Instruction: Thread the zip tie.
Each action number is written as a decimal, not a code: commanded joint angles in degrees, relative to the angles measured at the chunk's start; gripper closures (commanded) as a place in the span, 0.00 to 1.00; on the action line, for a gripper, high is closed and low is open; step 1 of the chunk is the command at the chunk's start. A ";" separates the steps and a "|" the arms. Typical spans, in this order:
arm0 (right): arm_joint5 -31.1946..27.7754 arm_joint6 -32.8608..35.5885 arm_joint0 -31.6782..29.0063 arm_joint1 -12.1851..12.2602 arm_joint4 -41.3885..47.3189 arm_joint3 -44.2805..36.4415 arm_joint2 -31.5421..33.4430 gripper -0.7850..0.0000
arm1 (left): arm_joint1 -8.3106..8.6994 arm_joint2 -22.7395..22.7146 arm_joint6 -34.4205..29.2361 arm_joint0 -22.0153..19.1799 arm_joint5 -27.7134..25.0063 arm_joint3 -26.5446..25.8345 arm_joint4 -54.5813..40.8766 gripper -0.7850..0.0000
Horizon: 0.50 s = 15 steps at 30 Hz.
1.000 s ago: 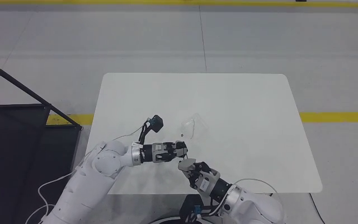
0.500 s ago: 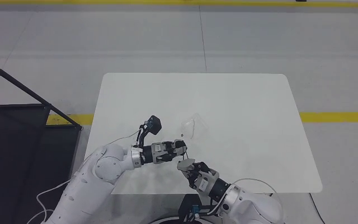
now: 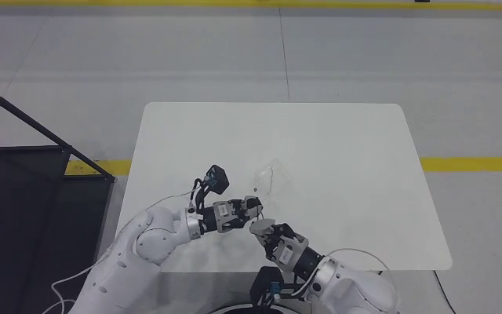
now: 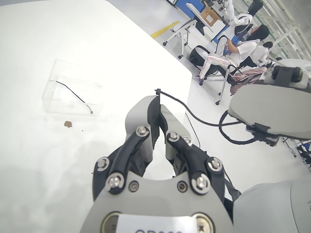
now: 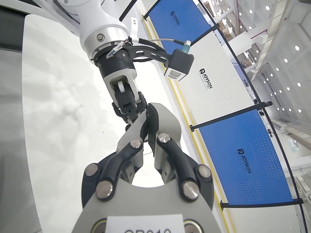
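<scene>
Holding the zip tie: left gripper (image 4: 158, 105), fingers pressed together on the black zip tie (image 4: 158, 90); the tie's square head pokes out just past the fingertips.
Left gripper place: above the table (image 3: 353, 157), near its front edge and left of that edge's middle.
Right gripper (image 5: 149, 115): fingers pressed together; whether the tie's strap lies between them cannot be told.
Right gripper place: at the table's front edge, just beside the left gripper, tip to tip with it in the top view.
Zip tie strap: a thin black line runs from the head off to the side; its far end cannot be followed.
Clear box (image 4: 49, 83): on the table farther in from the front edge than both grippers, near them, left of the table's middle.
Second black tie (image 4: 73, 92): lying curved inside the clear box.
Brown crumb (image 4: 68, 123): on the table just outside the box.
</scene>
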 commanded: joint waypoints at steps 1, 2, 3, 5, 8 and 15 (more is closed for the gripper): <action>0.80 0.40 -0.01 -0.02 0.27 -0.05 0.03 1.00 | 0.00 0.03 0.66 0.33 -0.10 -0.29 0.83 1.00; 1.65 0.60 -0.07 -0.05 0.56 -0.08 0.02 1.00 | 0.01 -0.01 0.99 0.47 -0.10 -0.47 1.32 1.00; 2.40 0.75 -0.13 -0.08 0.75 -0.08 -0.01 1.00 | 0.02 -0.04 1.27 0.62 -0.05 -0.59 1.80 1.00; 4.34 0.99 -0.33 -0.16 1.26 -0.10 -0.02 1.00 | 0.03 0.01 1.71 0.92 0.07 -0.85 2.69 1.00; 6.56 1.07 -0.56 -0.22 1.71 -0.17 -0.02 1.00 | 0.04 0.07 2.16 1.17 0.18 -1.09 3.37 1.00; 10.71 -0.03 -1.08 -0.29 2.00 -0.15 -0.25 1.00 | 0.07 0.15 2.30 1.27 0.21 -1.12 3.63 1.00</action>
